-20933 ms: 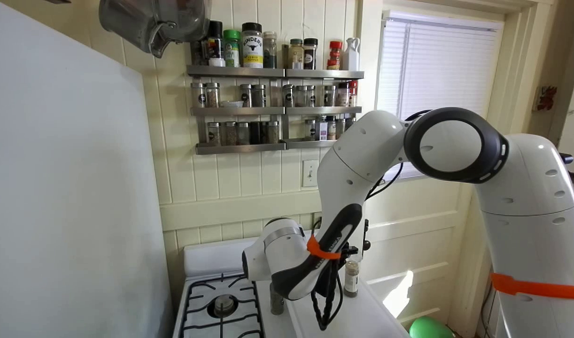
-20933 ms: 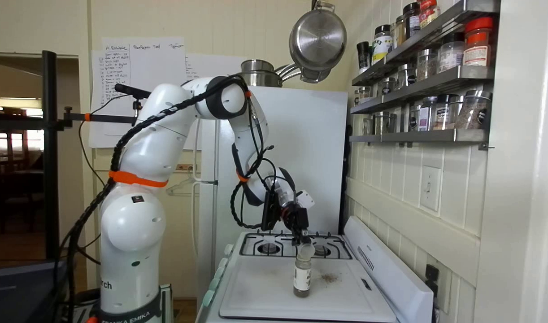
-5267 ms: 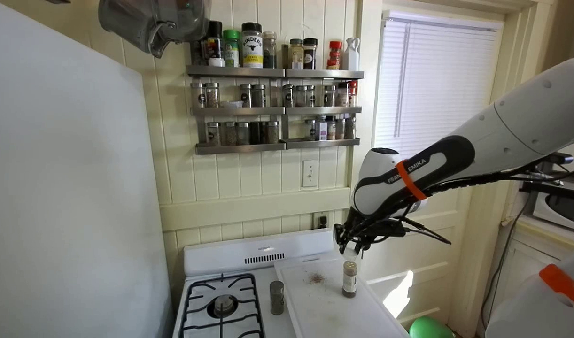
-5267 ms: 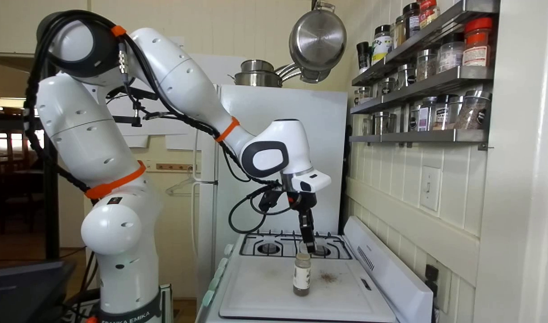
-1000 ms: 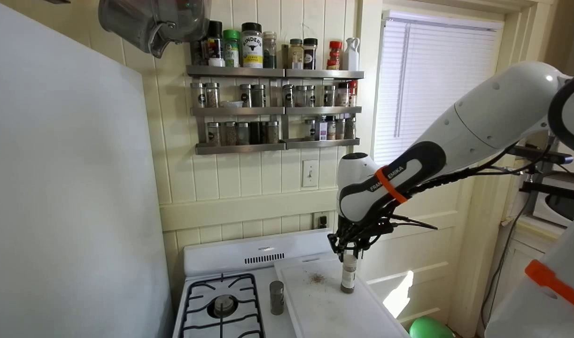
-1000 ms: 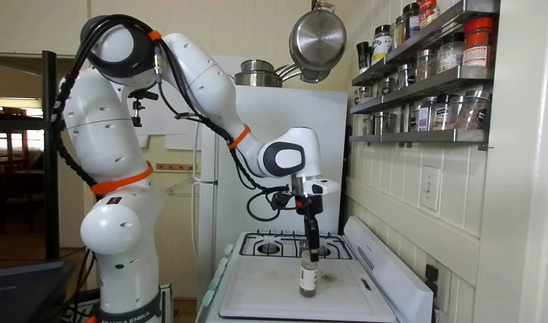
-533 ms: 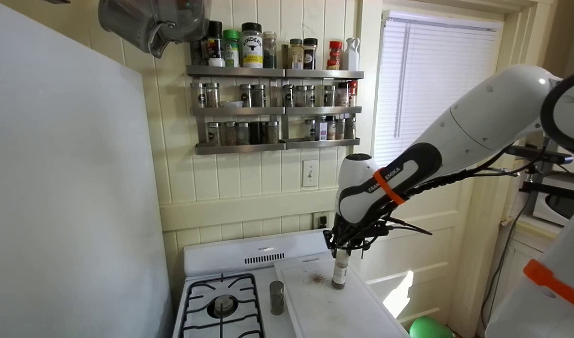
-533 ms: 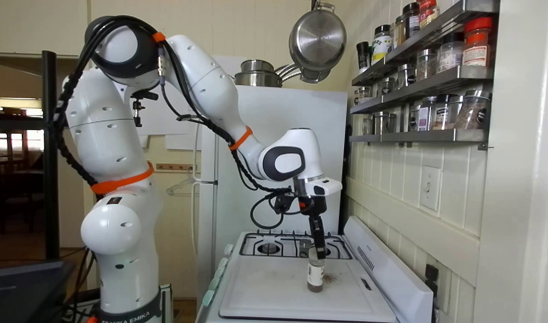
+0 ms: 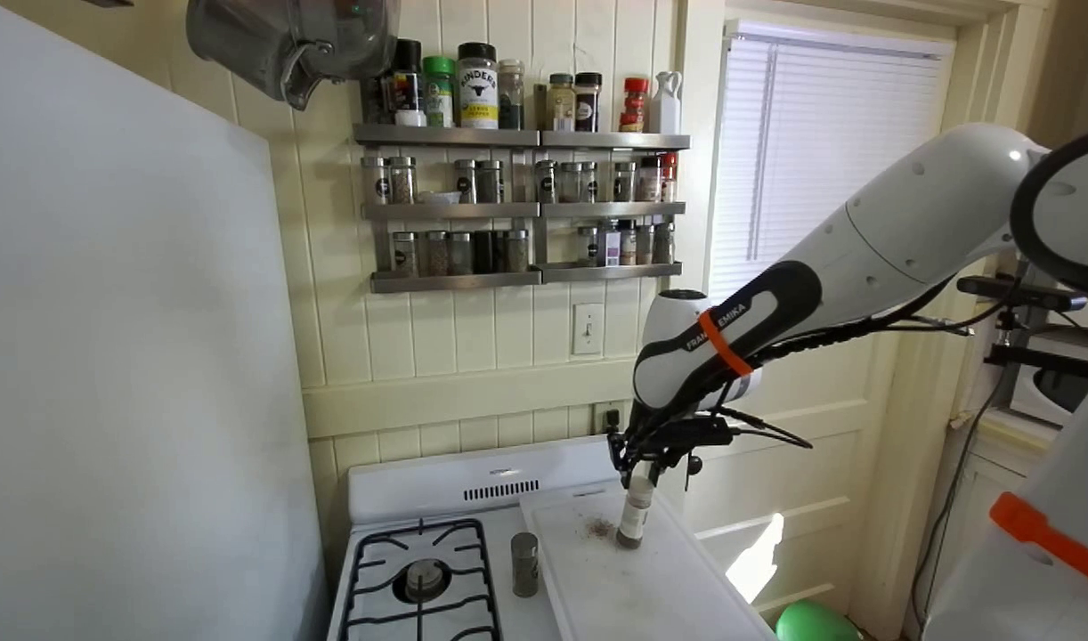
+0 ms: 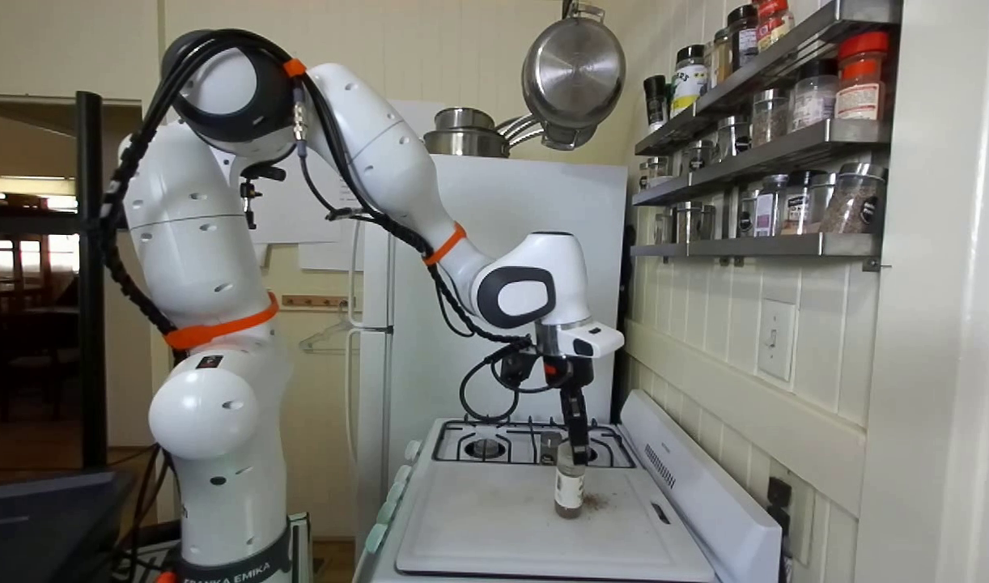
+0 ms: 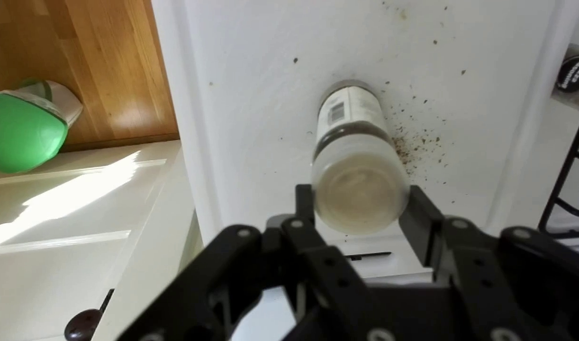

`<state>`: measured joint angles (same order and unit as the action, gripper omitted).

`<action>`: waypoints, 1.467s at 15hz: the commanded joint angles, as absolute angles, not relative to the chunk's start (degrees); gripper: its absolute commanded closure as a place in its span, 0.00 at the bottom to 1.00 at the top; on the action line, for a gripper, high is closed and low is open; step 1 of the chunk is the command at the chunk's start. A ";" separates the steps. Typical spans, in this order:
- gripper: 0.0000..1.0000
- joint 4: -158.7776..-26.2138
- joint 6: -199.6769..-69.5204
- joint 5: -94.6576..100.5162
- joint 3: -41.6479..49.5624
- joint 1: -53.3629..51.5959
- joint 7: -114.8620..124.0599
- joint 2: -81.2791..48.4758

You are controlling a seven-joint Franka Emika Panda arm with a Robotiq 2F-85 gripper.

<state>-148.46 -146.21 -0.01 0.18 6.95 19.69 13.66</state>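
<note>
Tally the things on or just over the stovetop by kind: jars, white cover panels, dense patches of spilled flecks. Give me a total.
Jars: 2 (white-labelled jar held in the pincer; dark-labelled jar standing free)
White cover panels: 1 (white cover panel)
Dense spill patches: 1 (spill patch)
Total: 4

There is one gripper (image 11: 362,203) with two fingers (image 11: 422,222) and one held jar (image 11: 358,156). One stove (image 9: 401,492) shows five knobs (image 10: 395,491), two burners (image 10: 485,448), one spill (image 9: 599,528) and one other jar (image 9: 525,565). There are six shelves (image 9: 450,136); the middle left one bears four jars (image 9: 403,182) and one bowl (image 9: 438,197). There is one switch (image 9: 587,328) and one fridge (image 9: 152,356).
</note>
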 commanded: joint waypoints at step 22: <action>0.00 -140.75 -136.84 14.97 -1.48 5.33 27.31 5.08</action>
